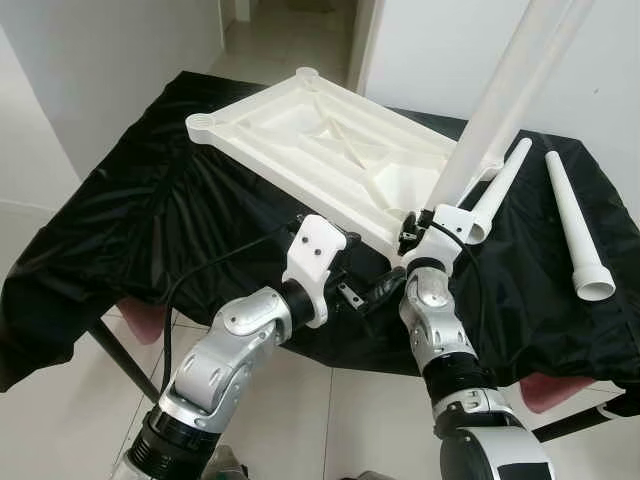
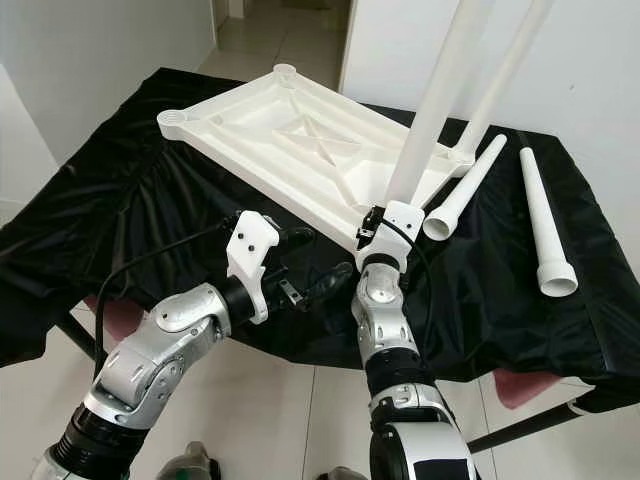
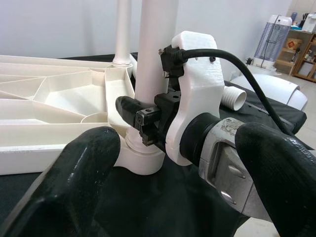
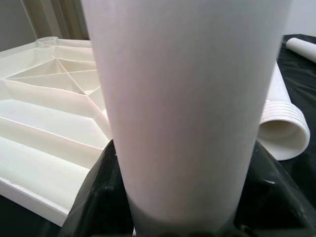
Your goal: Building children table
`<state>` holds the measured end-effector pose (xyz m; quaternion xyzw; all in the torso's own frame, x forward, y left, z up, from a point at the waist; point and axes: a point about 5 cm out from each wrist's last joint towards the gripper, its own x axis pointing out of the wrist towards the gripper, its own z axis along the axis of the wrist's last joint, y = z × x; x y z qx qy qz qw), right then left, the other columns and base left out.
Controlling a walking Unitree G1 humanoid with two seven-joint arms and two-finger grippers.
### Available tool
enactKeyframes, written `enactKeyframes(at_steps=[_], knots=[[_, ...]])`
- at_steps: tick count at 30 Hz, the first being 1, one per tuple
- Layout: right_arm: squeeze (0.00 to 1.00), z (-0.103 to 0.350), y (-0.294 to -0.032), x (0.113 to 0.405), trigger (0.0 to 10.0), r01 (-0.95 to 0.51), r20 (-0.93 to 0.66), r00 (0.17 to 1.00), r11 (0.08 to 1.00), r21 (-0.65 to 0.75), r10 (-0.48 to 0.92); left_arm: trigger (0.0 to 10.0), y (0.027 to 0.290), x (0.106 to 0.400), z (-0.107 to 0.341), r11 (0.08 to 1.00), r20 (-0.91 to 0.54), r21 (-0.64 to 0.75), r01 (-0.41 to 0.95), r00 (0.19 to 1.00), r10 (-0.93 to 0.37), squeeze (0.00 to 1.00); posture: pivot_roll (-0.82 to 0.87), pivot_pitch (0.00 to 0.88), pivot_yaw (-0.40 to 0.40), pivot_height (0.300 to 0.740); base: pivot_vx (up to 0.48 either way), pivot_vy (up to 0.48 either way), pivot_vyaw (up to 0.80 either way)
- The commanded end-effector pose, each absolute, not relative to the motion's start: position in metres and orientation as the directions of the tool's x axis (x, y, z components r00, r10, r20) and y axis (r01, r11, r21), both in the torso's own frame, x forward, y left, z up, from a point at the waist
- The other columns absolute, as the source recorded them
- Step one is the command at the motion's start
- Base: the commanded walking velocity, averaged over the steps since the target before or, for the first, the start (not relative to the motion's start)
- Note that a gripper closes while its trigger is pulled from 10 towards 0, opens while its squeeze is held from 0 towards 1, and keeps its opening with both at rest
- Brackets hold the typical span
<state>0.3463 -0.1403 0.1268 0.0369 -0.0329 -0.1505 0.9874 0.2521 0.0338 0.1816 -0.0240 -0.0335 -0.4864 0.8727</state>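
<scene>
The white table top (image 1: 300,130) lies upside down on a black-covered table (image 1: 150,200). My right gripper (image 1: 422,218) is shut on a white leg (image 2: 430,110), held upright with its base in the near right corner socket (image 3: 143,158). The black fingers (image 4: 98,197) clasp the leg on both sides. A second leg (image 2: 505,70) stands upright in the far right corner. My left gripper (image 1: 365,285) is open at the table's front edge, pointing at the right wrist, with nothing between its fingers (image 3: 74,187).
Two loose white legs (image 1: 500,185) (image 1: 575,225) lie on the cloth to the right of the table top. The black cloth hangs over the front edge above pink supports (image 1: 550,385). White walls stand on both sides, with a doorway (image 1: 290,30) behind.
</scene>
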Motion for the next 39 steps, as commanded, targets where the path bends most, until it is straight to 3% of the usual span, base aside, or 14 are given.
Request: enactKeyframes(at_steps=[1,6,7,17,18,19,24,27,30,34,39], knots=[[0.0,0.109,-0.15,0.34,10.0,0.342,-0.024,0.94,0.939,0.033,-0.341,10.0,0.031,0.249,0.181,0.515,0.078,-0.008,0.857,0.514,-0.854,0.0,0.11,0.0,-0.079,0.74,0.0,0.0,0.0],[0.0,0.107,-0.147,0.34,10.0,0.308,-0.024,0.951,0.951,0.03,-0.307,10.0,0.032,0.249,0.181,0.515,0.078,-0.008,0.857,0.514,-0.854,0.0,0.11,0.0,-0.08,0.74,0.0,0.0,0.0],[1.0,0.108,-0.146,0.339,10.0,0.283,-0.014,0.959,0.958,0.036,-0.283,10.0,0.032,0.249,0.181,0.515,0.078,-0.009,0.857,0.514,-0.854,0.0,0.11,0.0,-0.078,0.74,0.0,0.0,0.0],[1.0,0.111,-0.162,0.338,10.0,0.081,0.022,0.996,0.996,0.024,-0.082,10.0,0.032,0.249,0.181,0.514,0.076,-0.008,0.858,0.513,-0.855,0.0,0.11,0.0,-0.074,0.74,0.0,0.0,0.0],[0.76,0.113,-0.165,0.339,10.0,0.043,0.025,0.999,0.999,0.022,-0.043,10.0,0.032,0.249,0.181,0.514,0.076,-0.008,0.858,0.513,-0.855,0.0,0.11,0.0,-0.074,0.74,0.0,0.0,0.0],[0.0,0.115,-0.167,0.34,10.0,0.006,0.03,1.0,1.0,0.016,-0.007,10.0,0.032,0.249,0.181,0.513,0.076,-0.008,0.858,0.513,-0.855,0.0,0.11,0.0,-0.074,0.74,0.0,0.0,0.0],[0.0,0.12,-0.17,0.343,10.0,-0.09,0.043,0.995,0.996,0.006,0.09,10.0,0.032,0.249,0.181,0.513,0.076,-0.008,0.858,0.512,-0.855,0.0,0.11,0.0,-0.073,0.74,0.0,0.0,0.0],[0.0,0.132,-0.176,0.35,10.0,-0.278,0.064,0.958,0.96,-0.034,0.279,10.0,0.033,0.25,0.181,0.514,0.077,-0.007,0.858,0.513,-0.855,0.0,0.1,0.0,-0.068,0.74,0.0,0.0,0.0],[0.0,0.135,-0.178,0.352,10.0,-0.332,0.058,0.941,0.942,-0.043,0.334,10.0,0.033,0.25,0.182,0.514,0.077,-0.006,0.858,0.513,-0.855,0.0,0.1,0.0,-0.066,0.74,0.0,0.0,0.0],[0.0,0.138,-0.18,0.355,10.0,-0.507,0.017,0.86,0.859,-0.073,0.51,10.0,0.034,0.252,0.183,0.517,0.077,-0.001,0.856,0.516,-0.853,0.0,0.11,0.0,-0.061,0.74,0.0,0.0,0.0],[0.0,0.139,-0.18,0.356,10.0,-0.594,-0.006,0.804,0.803,-0.056,0.594,10.0,0.035,0.253,0.183,0.523,0.077,0.003,0.852,0.521,-0.85,0.0,0.11,0.0,-0.058,0.74,0.0,0.0,0.0]])
